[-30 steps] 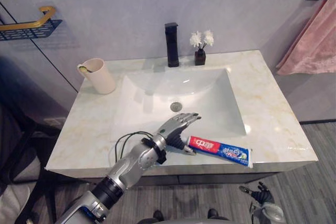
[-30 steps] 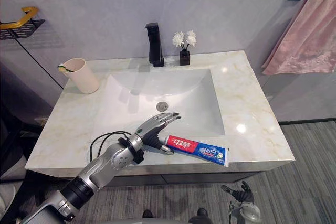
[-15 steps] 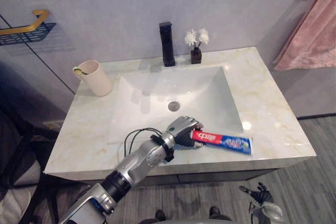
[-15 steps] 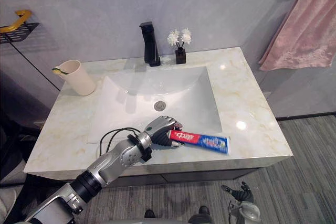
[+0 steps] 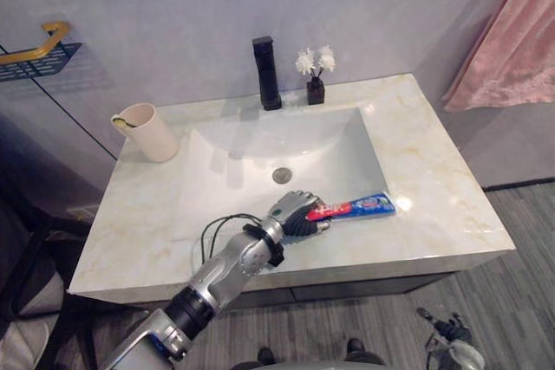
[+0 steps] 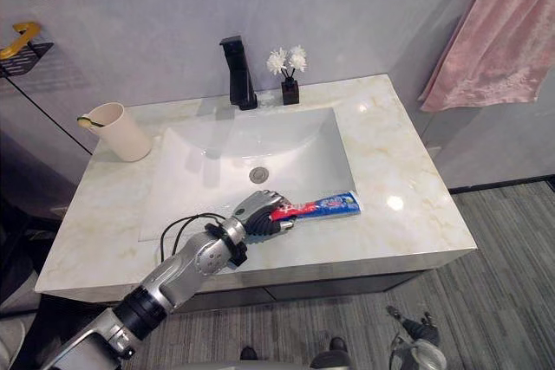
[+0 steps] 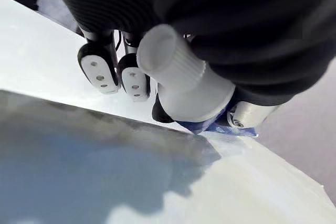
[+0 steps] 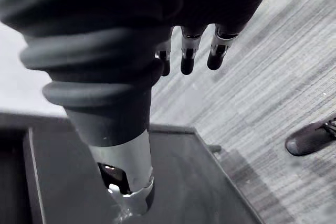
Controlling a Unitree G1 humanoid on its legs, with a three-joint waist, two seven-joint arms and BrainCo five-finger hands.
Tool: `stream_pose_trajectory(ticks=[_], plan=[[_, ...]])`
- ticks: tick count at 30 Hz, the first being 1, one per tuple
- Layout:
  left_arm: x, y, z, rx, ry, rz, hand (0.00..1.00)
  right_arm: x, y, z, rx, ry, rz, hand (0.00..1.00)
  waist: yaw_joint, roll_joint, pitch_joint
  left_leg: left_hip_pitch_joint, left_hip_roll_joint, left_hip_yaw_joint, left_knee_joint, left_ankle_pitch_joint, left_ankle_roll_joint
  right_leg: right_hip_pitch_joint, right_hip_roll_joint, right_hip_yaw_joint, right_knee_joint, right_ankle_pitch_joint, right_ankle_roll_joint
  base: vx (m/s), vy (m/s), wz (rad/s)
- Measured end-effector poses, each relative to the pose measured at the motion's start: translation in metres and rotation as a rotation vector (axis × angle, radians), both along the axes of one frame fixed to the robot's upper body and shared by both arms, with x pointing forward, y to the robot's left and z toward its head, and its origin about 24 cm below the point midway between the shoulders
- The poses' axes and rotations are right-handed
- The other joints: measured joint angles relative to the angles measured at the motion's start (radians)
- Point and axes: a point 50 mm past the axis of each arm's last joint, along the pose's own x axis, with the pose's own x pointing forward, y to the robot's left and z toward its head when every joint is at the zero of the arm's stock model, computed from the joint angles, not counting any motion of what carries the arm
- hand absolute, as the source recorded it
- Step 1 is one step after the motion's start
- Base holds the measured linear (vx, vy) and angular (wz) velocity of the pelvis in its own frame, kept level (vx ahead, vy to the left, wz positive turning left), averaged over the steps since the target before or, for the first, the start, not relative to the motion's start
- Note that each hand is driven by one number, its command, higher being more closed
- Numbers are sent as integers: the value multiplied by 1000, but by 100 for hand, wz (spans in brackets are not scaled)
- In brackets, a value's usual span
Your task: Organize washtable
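Left eye view: left robot hand point(image 5: 293, 214), fingers curled tight round the capped end of a red-and-blue toothpaste tube point(image 5: 362, 206). The tube is on or above the cream marble desk point(image 5: 442, 214), just in front of the white sink basin point(image 5: 260, 149). Its long axis runs from the fist towards the robot's right.

Left wrist view: ribbed white cap point(image 7: 178, 74) juts from the closed fist. Whether the tube rests on the desk or is lifted cannot be told.

Right wrist view: right robot hand point(image 8: 188, 56), fingers slack, empty, low over the grey plank floor point(image 8: 273, 77), well apart from the basin. The left is nearer.
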Motion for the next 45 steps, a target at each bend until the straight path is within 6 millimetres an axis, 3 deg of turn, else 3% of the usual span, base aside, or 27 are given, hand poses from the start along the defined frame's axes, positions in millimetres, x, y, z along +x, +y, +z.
stream_pose_trajectory(ticks=[4,6,10,12,15,18,19,22,26,30,33,38,45], plan=[[-9,17,17,-162,-2,94,100,-1,-32,32,-90,-179,-221,0,14,-15,15,10,10,16,0,-2,-1,-8,3,14,24,-9,12,-37,-23,-13],[-12,26,45,-316,-85,152,100,15,-46,67,-189,-339,-230,0,28,-23,20,12,11,30,2,-3,-2,-18,5,28,36,-10,12,-48,-3,-15],[-17,36,80,-512,-209,213,100,47,-50,132,-356,-605,-156,0,56,-37,22,11,11,34,3,-3,-2,-30,6,34,51,-13,16,-37,-3,-5],[-23,47,88,-555,-250,245,100,75,-37,173,-394,-818,-78,0,56,-38,21,10,10,33,3,-3,-2,-32,6,34,51,-13,16,0,0,0],[-24,53,87,-583,-237,267,100,96,-21,209,-373,-1041,29,0,59,-39,21,6,9,31,3,-3,-2,-35,6,34,51,-12,16,0,0,0],[-24,62,87,-599,-235,299,100,118,4,266,-402,-1315,233,0,62,-42,16,-11,8,28,10,-2,-1,-50,6,33,56,-12,16,0,-1,1],[-23,65,87,-616,-233,307,100,130,22,295,-388,-1459,373,0,62,-46,10,-12,8,25,12,-2,-1,-50,6,30,57,-12,16,1,-1,3],[-23,65,88,-638,-224,304,100,146,54,323,-332,-1598,570,0,67,-56,-8,-14,9,21,13,-2,-1,-50,7,27,59,-11,16,2,-4,4],[-23,62,90,-652,-231,293,100,166,113,337,-167,-1683,829,0,87,-65,-22,-14,8,16,17,-2,-1,-51,5,25,69,-9,20,-25,6,2],[-20,51,96,-663,-253,247,100,173,173,332,45,-1669,1094,0,115,-70,-26,-24,3,-3,19,2,4,-50,-1,9,72,-7,21,-50,4,12],[-20,48,98,-671,-264,241,100,175,197,325,167,-1646,1150,0,115,-70,-26,-28,-1,-12,18,6,6,-50,-3,1,74,-7,21,-37,3,10],[-19,34,100,-675,-257,196,100,182,225,305,328,-1562,1170,0,114,-69,-36,-45,-1,-18,3,26,6,-70,-2,-3,73,-1,17,-23,-4,3],[-15,24,88,-665,-204,215,100,189,236,289,422,-1476,1110,0,112,-68,-37,-48,-3,-21,0,37,14,-70,-3,-12,65,28,11,-33,9,1]])
